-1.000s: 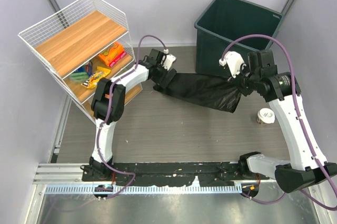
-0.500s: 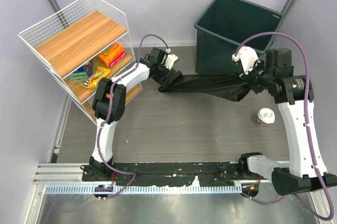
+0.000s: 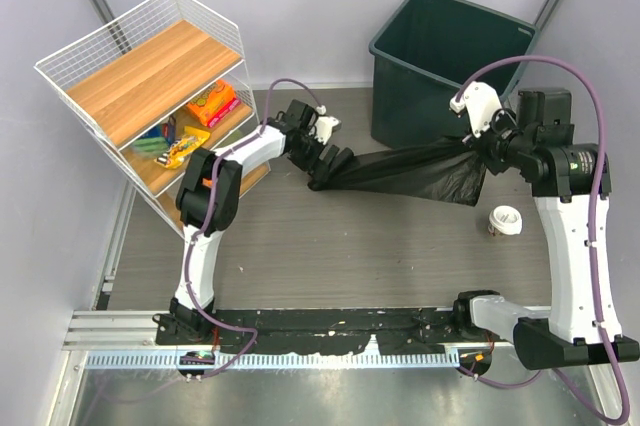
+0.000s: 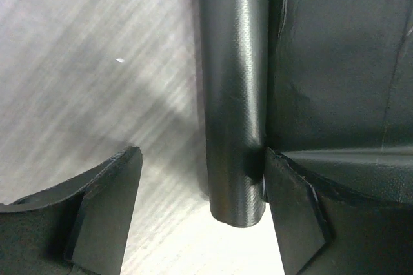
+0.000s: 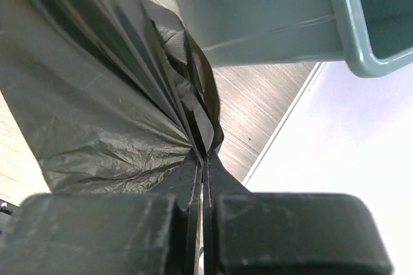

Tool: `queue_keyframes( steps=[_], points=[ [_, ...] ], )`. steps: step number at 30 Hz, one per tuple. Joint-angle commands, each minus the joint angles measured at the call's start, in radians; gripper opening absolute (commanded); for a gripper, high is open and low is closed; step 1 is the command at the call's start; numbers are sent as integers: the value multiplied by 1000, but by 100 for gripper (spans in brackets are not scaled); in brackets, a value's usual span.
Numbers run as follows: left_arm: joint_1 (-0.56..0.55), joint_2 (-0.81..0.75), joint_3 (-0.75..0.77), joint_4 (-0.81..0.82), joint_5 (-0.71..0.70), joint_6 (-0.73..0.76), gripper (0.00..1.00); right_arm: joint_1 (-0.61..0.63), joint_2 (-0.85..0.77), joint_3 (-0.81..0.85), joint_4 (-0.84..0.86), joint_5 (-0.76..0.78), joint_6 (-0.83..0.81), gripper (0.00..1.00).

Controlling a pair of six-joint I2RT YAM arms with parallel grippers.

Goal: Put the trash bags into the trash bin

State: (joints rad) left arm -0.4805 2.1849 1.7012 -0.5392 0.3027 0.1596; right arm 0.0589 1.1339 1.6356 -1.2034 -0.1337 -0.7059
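"Right wrist view first: what do the right fingers point(image 5: 219, 181) have?"

"They are pressed together on a gathered bunch of the trash bag point(image 5: 97, 113), just beside the trash bin point(image 5: 258, 10) wall."

"And the left fingers point(image 4: 103, 213)?"

"Spread, with the black roll point(image 4: 235, 94) between them, touching only one. The bag hangs stretched in front of the bin, outside it, over the surface point(image 3: 350, 246). I judge the drop-in not yet done: lifting over the rim is left."
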Motion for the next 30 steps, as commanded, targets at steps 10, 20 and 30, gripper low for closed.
queue_keyframes(
  steps=[10, 20, 30],
  points=[
    [-40, -115, -63, -15, 113, -121, 86, -8, 72, 295, 5, -52, 45, 1],
    [-41, -195, -92, 22, 205, -206, 90, -7, 109, 434, -7, -116, 98, 1],
    [-72, -156, -57, 62, 27, -126, 92, -8, 135, 566, -19, -95, 120, 1]
  ],
)
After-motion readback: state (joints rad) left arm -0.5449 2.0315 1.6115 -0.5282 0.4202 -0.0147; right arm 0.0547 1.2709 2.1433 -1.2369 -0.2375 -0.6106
